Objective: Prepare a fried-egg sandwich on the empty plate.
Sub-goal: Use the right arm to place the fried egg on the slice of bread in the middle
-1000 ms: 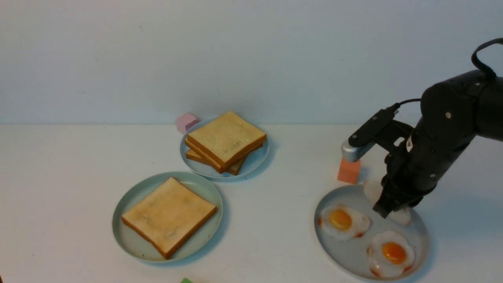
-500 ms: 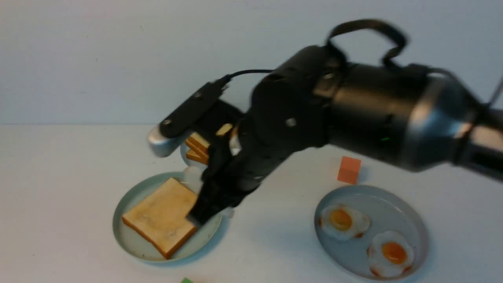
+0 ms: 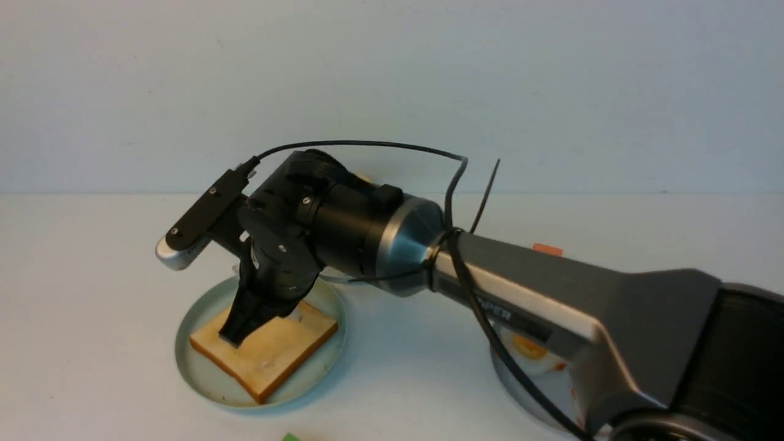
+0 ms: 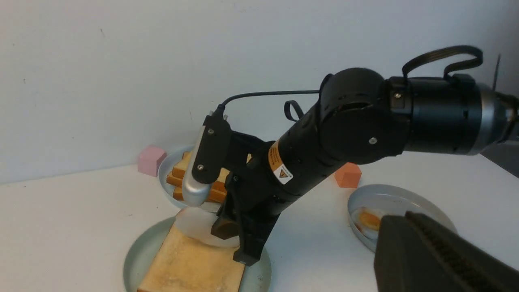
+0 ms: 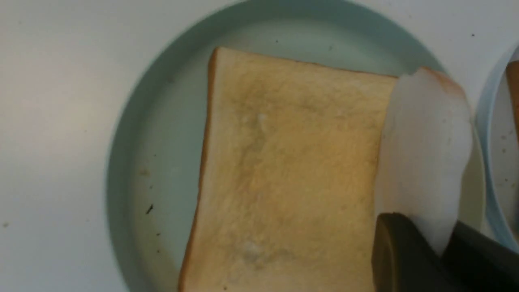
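Fried-egg sandwich (image 3: 269, 352): base only, on the mint-green plate (image 3: 205, 380) at 7 o'clock.
Right gripper (image 3: 236, 335) pinches a fried egg (image 5: 421, 162) by its white over the toast slice's (image 5: 284, 162) 1 o'clock edge; release here risks overhang (limp egg may fold). Left gripper (image 4: 438, 251) is closed, empty. Grey-blue plate (image 4: 401, 198), 3 o'clock, holds an egg; pale-blue plate (image 4: 164, 178), 1 o'clock, holds stacked toast (image 4: 180, 178).

**Spare toast, two cubes, an egg plate**

A small round pale-blue plate (image 4: 163, 178) on the white tabletop (image 3: 92, 275) carries a stack of plain golden-brown toast slices (image 4: 177, 180). A pink cube (image 4: 151, 160) sits just beside its rim, toward the pale wall (image 3: 392, 73). Well to that plate's right stands an orange cube (image 4: 347, 175). In front of the cube lies a large round grey-blue plate (image 4: 399, 199) holding a white fried egg with orange yolk (image 4: 369, 221). A small green scrap (image 3: 291, 437) lies well to the pale-blue plate's near side, mostly cut off.
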`<state>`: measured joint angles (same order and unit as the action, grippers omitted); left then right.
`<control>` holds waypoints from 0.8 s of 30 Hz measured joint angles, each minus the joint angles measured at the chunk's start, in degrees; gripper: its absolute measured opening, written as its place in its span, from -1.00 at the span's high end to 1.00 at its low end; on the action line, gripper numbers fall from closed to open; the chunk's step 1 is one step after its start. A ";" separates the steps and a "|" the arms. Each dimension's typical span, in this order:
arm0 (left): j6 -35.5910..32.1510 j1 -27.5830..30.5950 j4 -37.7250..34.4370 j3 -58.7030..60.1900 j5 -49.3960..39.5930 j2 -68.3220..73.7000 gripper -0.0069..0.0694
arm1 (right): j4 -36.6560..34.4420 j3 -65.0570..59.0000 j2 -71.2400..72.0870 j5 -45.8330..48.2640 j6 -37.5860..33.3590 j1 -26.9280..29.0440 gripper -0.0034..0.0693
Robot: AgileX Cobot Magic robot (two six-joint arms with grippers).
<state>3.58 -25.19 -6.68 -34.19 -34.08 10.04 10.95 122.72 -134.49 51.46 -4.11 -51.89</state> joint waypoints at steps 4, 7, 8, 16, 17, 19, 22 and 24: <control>0.00 0.00 0.00 0.00 0.00 0.00 0.84 | 1.10 0.37 -1.70 0.37 0.21 0.00 0.66; 0.00 0.00 0.00 0.00 0.00 0.00 0.84 | 1.47 0.51 -2.11 0.36 0.25 0.00 0.66; 0.00 0.00 0.06 0.00 0.00 0.00 0.84 | 1.47 0.63 -2.11 0.41 0.40 -0.07 0.65; -0.05 0.00 0.11 0.00 0.00 0.00 0.84 | -1.92 0.69 -2.15 2.17 0.81 -0.07 0.00; -0.05 0.00 0.11 0.00 0.00 0.00 0.84 | -2.69 0.69 -2.15 2.87 0.85 -0.07 -0.16; -0.05 0.00 0.11 0.00 0.00 0.00 0.84 | -4.94 0.69 -2.10 5.00 0.98 -0.07 -0.49; -0.11 0.00 0.15 0.00 0.00 0.00 0.84 | -7.02 0.69 -1.97 7.03 1.04 -0.32 -0.84; -0.15 0.00 0.15 0.00 0.00 0.00 0.84 | -7.46 0.69 -1.45 8.23 1.03 -0.62 -0.93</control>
<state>3.43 -25.19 -6.53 -34.19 -34.08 10.04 3.49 123.41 -135.94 59.68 -3.08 -52.51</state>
